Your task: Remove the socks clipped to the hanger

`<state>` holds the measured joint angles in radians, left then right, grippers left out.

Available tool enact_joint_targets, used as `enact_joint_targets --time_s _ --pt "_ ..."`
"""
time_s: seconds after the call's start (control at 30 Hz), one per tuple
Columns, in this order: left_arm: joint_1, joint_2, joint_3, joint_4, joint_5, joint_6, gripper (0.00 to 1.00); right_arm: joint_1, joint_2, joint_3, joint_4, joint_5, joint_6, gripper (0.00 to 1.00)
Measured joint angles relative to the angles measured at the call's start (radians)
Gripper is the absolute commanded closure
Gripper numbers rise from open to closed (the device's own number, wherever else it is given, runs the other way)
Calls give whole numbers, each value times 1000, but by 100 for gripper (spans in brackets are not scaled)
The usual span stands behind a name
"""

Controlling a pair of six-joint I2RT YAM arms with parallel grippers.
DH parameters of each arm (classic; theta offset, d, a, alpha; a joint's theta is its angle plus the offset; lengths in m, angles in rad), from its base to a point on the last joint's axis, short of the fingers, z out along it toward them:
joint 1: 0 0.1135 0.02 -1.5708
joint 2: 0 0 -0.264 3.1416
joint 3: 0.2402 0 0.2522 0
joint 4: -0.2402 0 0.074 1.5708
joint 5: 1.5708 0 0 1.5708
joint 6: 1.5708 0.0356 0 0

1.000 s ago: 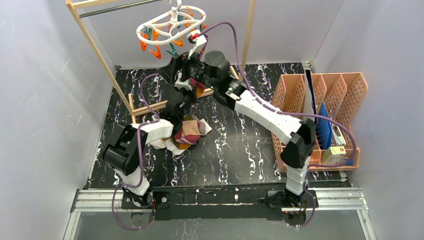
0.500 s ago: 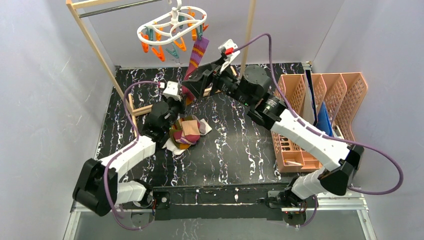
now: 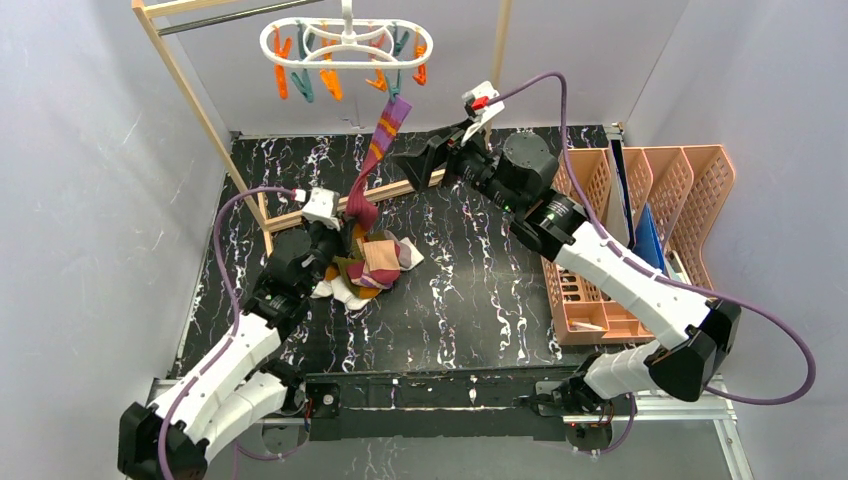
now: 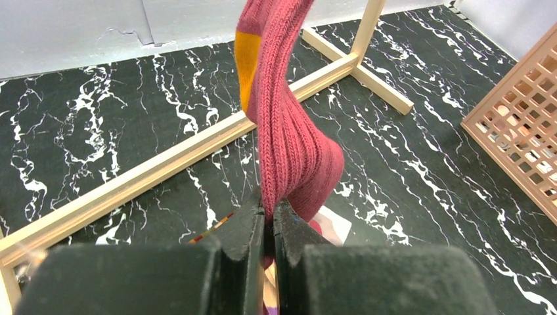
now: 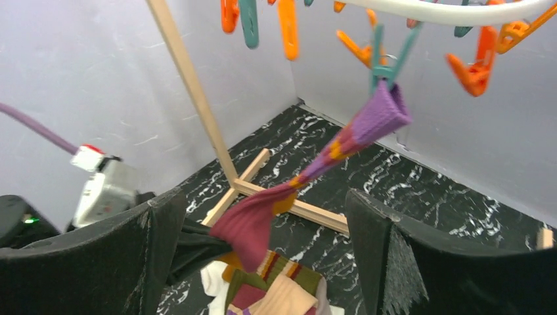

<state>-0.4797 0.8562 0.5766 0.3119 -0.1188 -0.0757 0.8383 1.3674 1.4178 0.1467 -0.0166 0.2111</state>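
Note:
The white oval hanger (image 3: 345,40) hangs from the rack bar with orange and teal pegs. One maroon, orange and purple striped sock (image 3: 380,140) is still clipped by its purple end to a teal peg (image 5: 387,56). It stretches taut down to my left gripper (image 3: 350,215), which is shut on its maroon end (image 4: 289,138), jaws pinched together (image 4: 269,216). My right gripper (image 3: 422,160) is open and empty, to the right of the sock; in its wrist view the sock (image 5: 309,177) lies beyond the spread jaws (image 5: 263,197). Several loose socks (image 3: 375,265) lie piled on the table.
The wooden rack's base bar (image 4: 164,164) crosses the table behind the pile, and its uprights (image 3: 195,110) flank the hanger. A peach slotted organiser (image 3: 640,220) holding items stands at the right. The tabletop (image 3: 480,290) is black marble-patterned.
My left gripper has pulled up and toward the near-left, stretching the sock taut. My right gripper has drawn back to the right, off the sock. The hanger has swung level.

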Motion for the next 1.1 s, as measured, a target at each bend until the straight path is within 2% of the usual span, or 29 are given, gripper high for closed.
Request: enact_joint_targets --time_s 0.27,0.43,0.7,0.9,1.1 --pt "0 -169 -27 -150 15 -26 100 -21 -40 -40 3 68 19 2" --pt "0 -202 -43 -186 23 -26 100 -25 -33 -39 19 61 43 2" --pt "0 -146 -84 -177 77 -53 100 -5 47 17 27 -10 72 2" --pt "0 -91 -88 -162 134 -55 100 54 51 19 24 -16 61 2" --pt "0 -47 -88 -150 167 -55 100 56 51 19 24 -17 53 2"
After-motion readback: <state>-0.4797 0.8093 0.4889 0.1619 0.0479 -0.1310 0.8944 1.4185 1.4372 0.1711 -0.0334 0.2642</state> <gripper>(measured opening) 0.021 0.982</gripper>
